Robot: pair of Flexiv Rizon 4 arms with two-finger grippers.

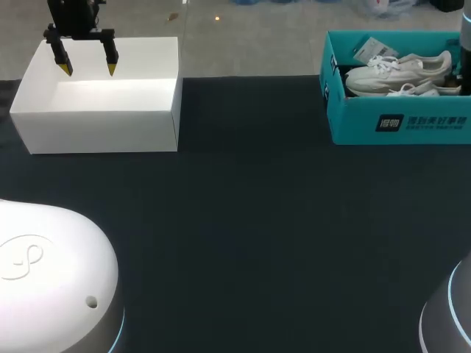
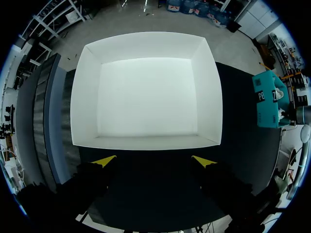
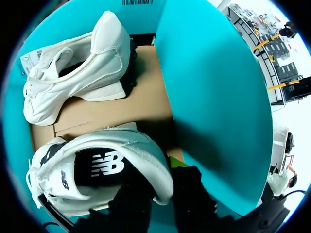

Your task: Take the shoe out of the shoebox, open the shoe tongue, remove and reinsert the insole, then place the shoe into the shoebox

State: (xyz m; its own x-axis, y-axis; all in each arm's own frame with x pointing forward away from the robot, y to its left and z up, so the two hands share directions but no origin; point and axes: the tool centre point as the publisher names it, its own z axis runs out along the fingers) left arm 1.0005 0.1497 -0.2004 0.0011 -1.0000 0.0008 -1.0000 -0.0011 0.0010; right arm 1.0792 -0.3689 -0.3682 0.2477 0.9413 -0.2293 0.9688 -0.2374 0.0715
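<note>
Left gripper [image 1: 88, 70] hangs over the far edge of the open white cardboard box [image 1: 96, 129] at far left of the black cloth-covered table [image 1: 250, 220]. In its wrist view the two yellow tips stand wide apart with nothing between them [image 2: 154, 161], and the white box [image 2: 146, 141] lies ahead showing a bare floor. Judged parked there, out of the working area.

Teal cardboard shoebox [image 1: 360, 121] sits at far right, lid off, holding a pair of white lace-up sneakers [image 1: 397, 70]. Task shoe not yet out.

Right gripper [image 3: 160, 194] is down inside the shoebox [image 3: 214, 97], at the heel of the white sneaker with the dark logo insole [image 3: 97, 170]. The heel collar lies right at it. It has just clamped. The heel is probably chosen as the stiffest handhold. The second white sneaker [image 3: 77, 73] lies on its side further in, apart from the gripper.

Step in hand, by my reading: securing the shoe for lift-out.
</note>
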